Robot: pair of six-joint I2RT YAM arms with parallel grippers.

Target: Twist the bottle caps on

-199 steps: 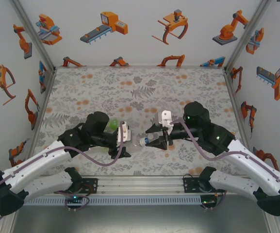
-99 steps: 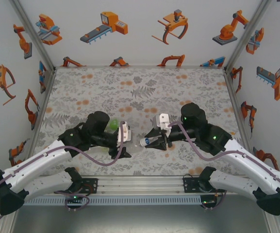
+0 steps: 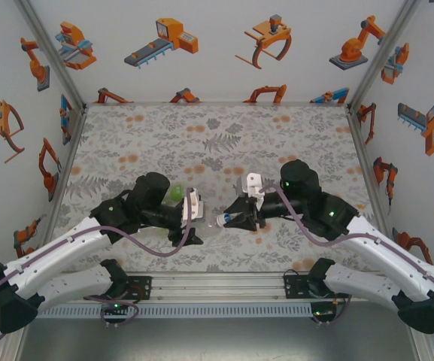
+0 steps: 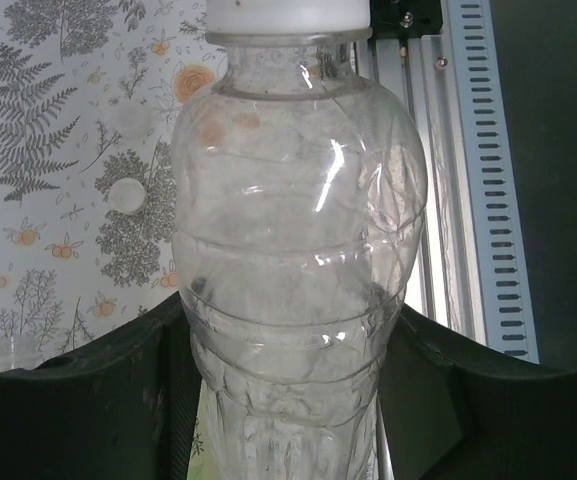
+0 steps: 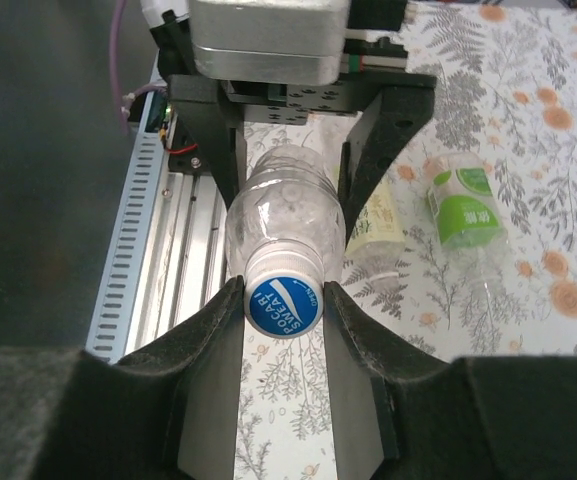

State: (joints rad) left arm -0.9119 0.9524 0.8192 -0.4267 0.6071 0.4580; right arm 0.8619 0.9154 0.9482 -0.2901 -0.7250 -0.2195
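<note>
Two arms meet well above the near middle of the table [image 3: 201, 135]. Just beyond the left wrist, the green bottle [image 3: 175, 193] lies on its side, and the right wrist view shows the pale bottle [image 5: 378, 222] lying beside it, partly behind a black finger. The left gripper [image 3: 196, 222] has its jaws clamped on the body of the clear bottle [image 4: 298, 250], which it holds with the neck pointing at the right arm. In the left wrist view a loose cap [image 4: 125, 196] sits on the table to the left of that bottle, apart from it. The bottle's own cap [image 5: 282, 305], white-sided with a blue printed top, is on the neck. The right gripper [image 3: 238, 218] has its jaws drawn in on either side of this cap, and they seem to press against it.
</note>
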